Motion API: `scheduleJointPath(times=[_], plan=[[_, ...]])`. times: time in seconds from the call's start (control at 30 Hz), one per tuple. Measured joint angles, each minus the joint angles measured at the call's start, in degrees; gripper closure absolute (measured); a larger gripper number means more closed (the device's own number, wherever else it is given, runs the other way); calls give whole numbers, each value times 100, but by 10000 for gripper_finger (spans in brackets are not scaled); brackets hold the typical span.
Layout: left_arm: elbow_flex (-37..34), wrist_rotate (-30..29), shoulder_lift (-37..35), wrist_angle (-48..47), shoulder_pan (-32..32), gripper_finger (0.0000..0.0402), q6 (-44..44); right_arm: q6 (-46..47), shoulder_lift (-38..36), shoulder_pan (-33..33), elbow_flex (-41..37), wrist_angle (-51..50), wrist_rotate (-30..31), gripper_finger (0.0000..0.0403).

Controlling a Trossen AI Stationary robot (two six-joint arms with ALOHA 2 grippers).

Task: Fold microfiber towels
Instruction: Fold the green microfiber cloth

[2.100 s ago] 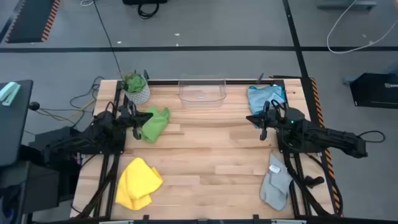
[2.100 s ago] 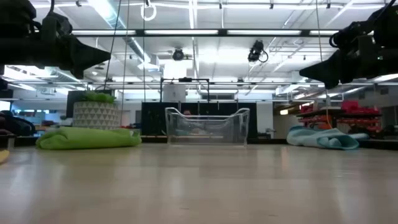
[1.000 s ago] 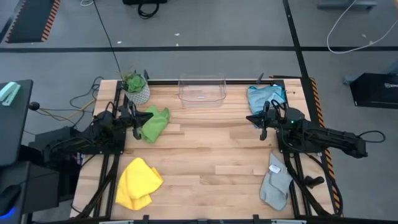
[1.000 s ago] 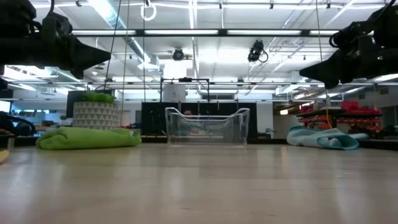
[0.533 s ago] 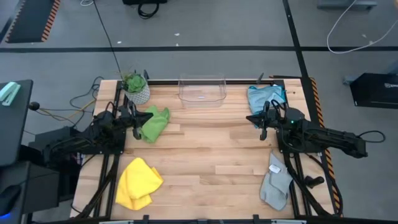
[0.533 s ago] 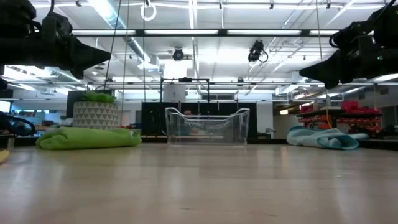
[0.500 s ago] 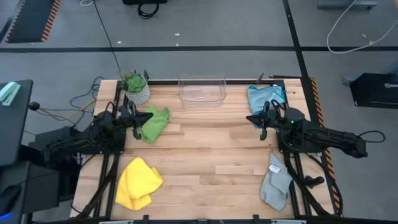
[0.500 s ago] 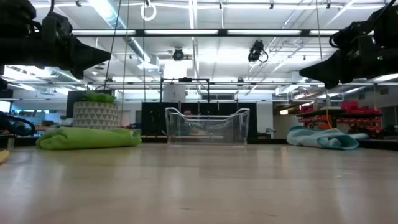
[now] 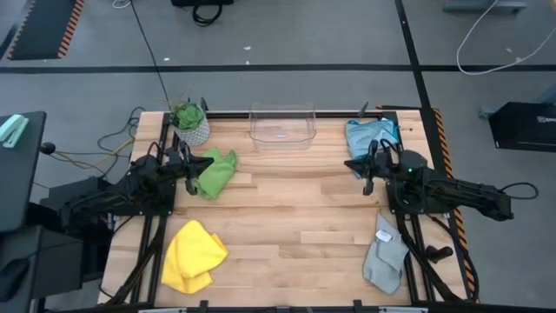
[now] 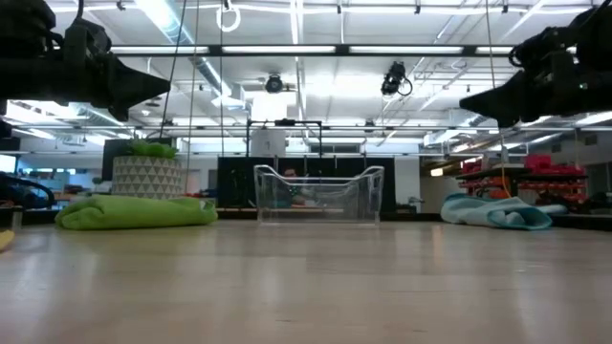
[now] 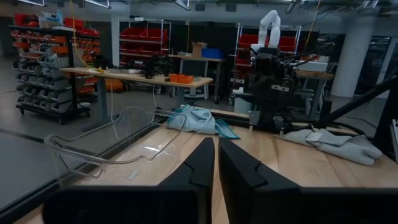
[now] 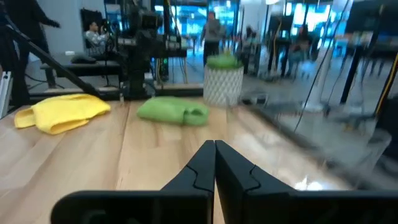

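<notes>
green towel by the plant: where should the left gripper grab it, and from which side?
Judging by the high view, take the green towel at its loose corner, the end farthest from the left gripper. It lies crumpled beside the plant, not flat, so that raised edge offers a fold to pinch. Come straight down from above; the gripper, now shut, must open first.

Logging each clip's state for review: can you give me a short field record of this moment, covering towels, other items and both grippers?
green towel: crumpled, far left, beside the potted plant
yellow towel: bunched, near left corner
light blue towel: crumpled, far right corner
grey towel: lying loose, near right edge
clear plastic bin: far edge, middle
left gripper: shut, raised by the green towel, holding nothing
right gripper: shut, raised near the light blue towel, holding nothing
folding: no towel folded yet
</notes>
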Motion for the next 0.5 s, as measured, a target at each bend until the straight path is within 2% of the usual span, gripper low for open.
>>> scheduleJointPath(times=[0.27,0.5], plan=[[0,0,0,0,0,366,3,-381,0,0,0,1226,-141,387],[0,0,0,0,0,377,-8,401,13,0,0,1956,-238,387]])
